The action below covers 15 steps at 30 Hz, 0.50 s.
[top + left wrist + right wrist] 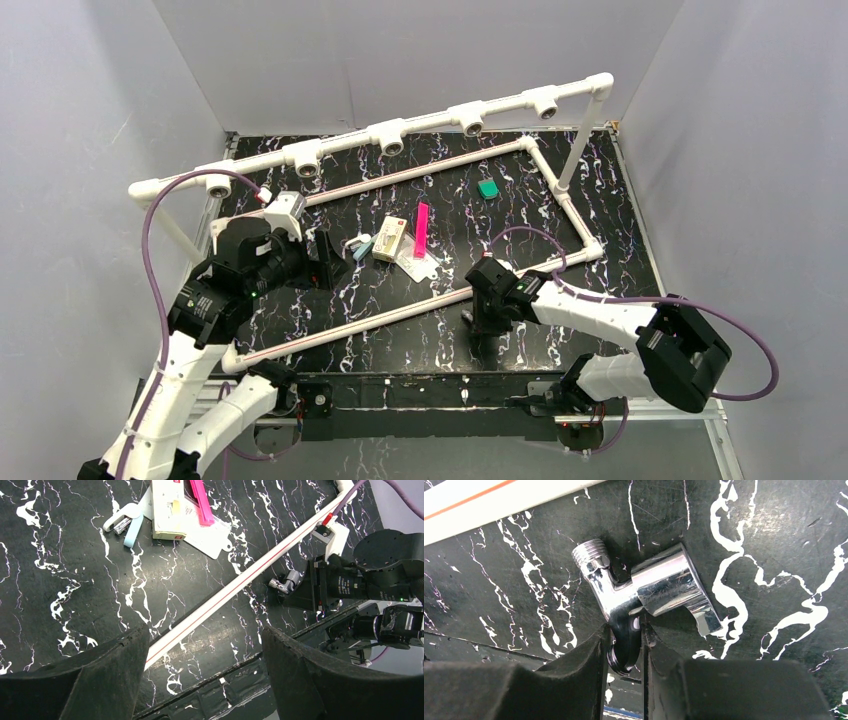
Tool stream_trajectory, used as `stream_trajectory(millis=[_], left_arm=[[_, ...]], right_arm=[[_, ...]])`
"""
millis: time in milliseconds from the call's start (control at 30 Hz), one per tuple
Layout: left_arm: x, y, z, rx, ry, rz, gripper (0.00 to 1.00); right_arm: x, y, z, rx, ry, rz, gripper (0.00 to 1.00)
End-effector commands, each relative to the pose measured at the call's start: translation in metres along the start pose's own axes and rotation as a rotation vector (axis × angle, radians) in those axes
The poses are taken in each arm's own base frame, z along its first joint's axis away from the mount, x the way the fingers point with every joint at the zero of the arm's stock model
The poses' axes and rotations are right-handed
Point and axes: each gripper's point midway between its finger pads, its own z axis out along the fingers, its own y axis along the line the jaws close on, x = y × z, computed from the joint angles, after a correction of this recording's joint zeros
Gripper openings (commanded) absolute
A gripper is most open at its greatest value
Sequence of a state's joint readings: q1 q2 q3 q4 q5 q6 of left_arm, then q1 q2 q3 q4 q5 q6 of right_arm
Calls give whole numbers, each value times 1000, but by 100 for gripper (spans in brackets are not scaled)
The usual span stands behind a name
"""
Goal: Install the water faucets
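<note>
**Labels.** A small cream box is lying on the far side of the striped pipe, the long white pipe with a thin red line that is running across the table. The box is carrying red marks at its ends, but the print is too small to read. A pink strip is lying just beside the box, not touching it. A clear packet is sticking out from under both, toward the pipe. A pale blue piece is sitting on that same far side. A green square is lying well beyond the pipe.

**Surface, room.** The table top is showing a black stone pattern with white veins and is catching a slight gloss. Plain pale grey walls are closing it in on three sides. A raised white rail with round sockets is standing beyond the striped pipe, along the back.

**Faucet.** Shiny chrome, it is lying on the table on the near side of the striped pipe, close to it but not touching. Its threaded end is pointing toward the pipe.

**Right claw.** The fingers are pressing together on the faucet's dark round end, gripping it down at table level.

**Left claw.** The fingers are standing wide apart with nothing between them. The claw is hanging above the table by the left stretch of the striped pipe.
</note>
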<state>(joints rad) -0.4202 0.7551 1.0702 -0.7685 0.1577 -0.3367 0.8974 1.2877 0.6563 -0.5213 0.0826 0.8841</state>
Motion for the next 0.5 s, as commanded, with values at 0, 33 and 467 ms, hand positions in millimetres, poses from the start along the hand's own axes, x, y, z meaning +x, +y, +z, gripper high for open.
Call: stream_trajectory(millis=[0, 33, 467], left_arm=[[8, 3, -1, -6, 20, 11, 80], [8, 3, -1, -6, 21, 12, 80], [7, -5, -3, 33, 31, -5, 80]], right_arm=[[-1, 3, 0, -12, -18, 7, 15], [-1, 3, 0, -14, -19, 6, 9], [-6, 17, -26, -124, -95, -63, 1]])
